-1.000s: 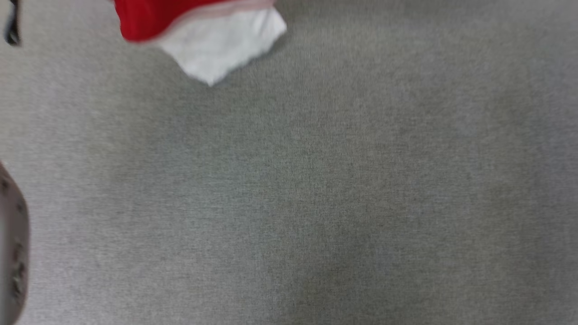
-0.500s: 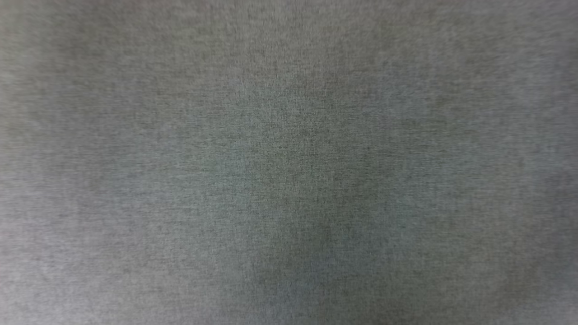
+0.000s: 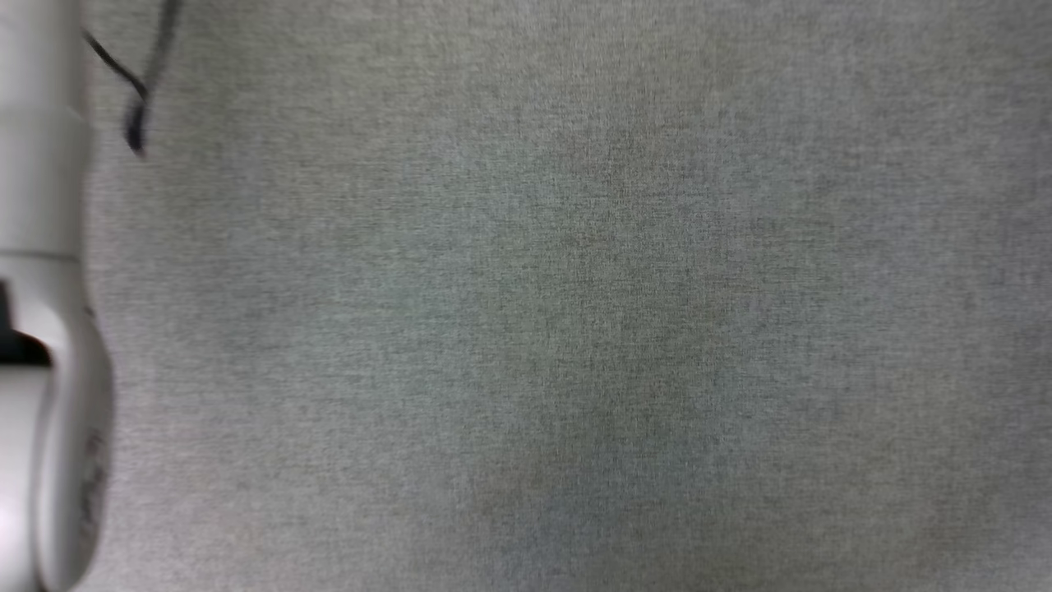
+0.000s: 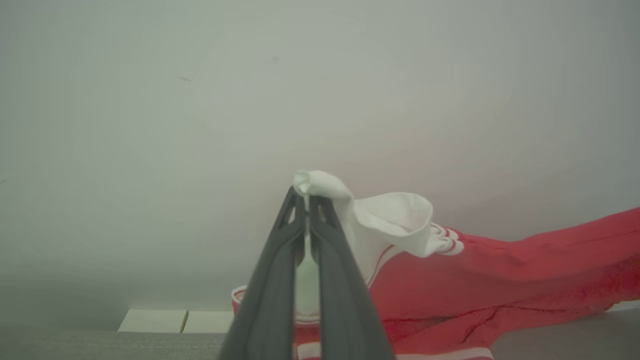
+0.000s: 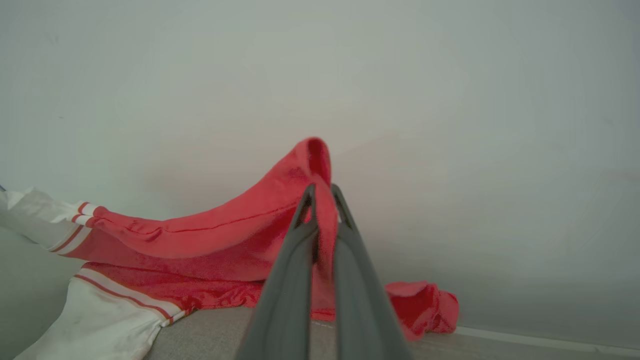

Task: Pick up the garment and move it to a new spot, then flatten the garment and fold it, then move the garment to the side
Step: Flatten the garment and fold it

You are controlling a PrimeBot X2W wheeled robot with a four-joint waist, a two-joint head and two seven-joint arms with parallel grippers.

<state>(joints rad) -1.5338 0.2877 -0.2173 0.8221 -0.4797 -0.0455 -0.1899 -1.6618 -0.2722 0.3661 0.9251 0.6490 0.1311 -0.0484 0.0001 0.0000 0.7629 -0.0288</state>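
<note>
While the blurred head view cuts a pale forearm (image 3: 41,205) off at its left edge over the grey surface (image 3: 575,329), the wrist views show the shirt (image 4: 475,280) held up, its lower folds resting on that surface. The left gripper (image 4: 306,200) pinches a white sleeve and the right gripper (image 5: 323,197) a red fold, both aimed at a pale wall. The shirt's front is hidden in folds.
</note>
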